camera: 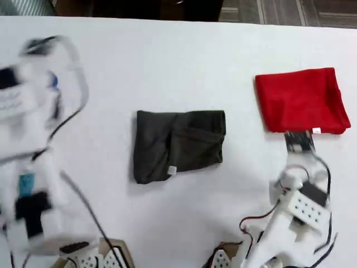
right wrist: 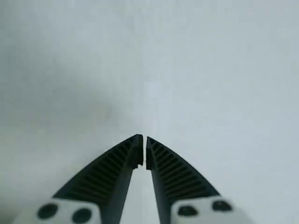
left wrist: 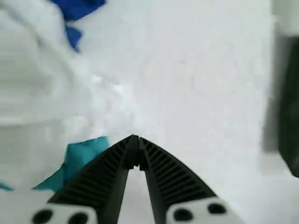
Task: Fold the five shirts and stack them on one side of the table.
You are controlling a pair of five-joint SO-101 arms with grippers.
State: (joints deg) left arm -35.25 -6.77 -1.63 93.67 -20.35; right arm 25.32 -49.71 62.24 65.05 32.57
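Observation:
A dark folded shirt (camera: 178,144) lies in the middle of the white table (camera: 167,61). A red folded shirt (camera: 301,99) lies at the far right. My right gripper (camera: 299,142) sits just off the red shirt's near edge; in its wrist view it (right wrist: 141,140) is shut on nothing, above bare table. My left arm (camera: 28,145) is a blur at the table's left side. My left gripper (left wrist: 135,140) is shut and holds nothing, and the dark shirt's edge (left wrist: 289,116) shows off to one side of it.
Blue (left wrist: 77,11) and teal (left wrist: 81,156) patches show beside a blurred white shape (left wrist: 32,84) near the left gripper; I cannot tell what they are. Cables trail from both arm bases (camera: 95,254) along the front edge. Bare table stretches between the two shirts and behind them.

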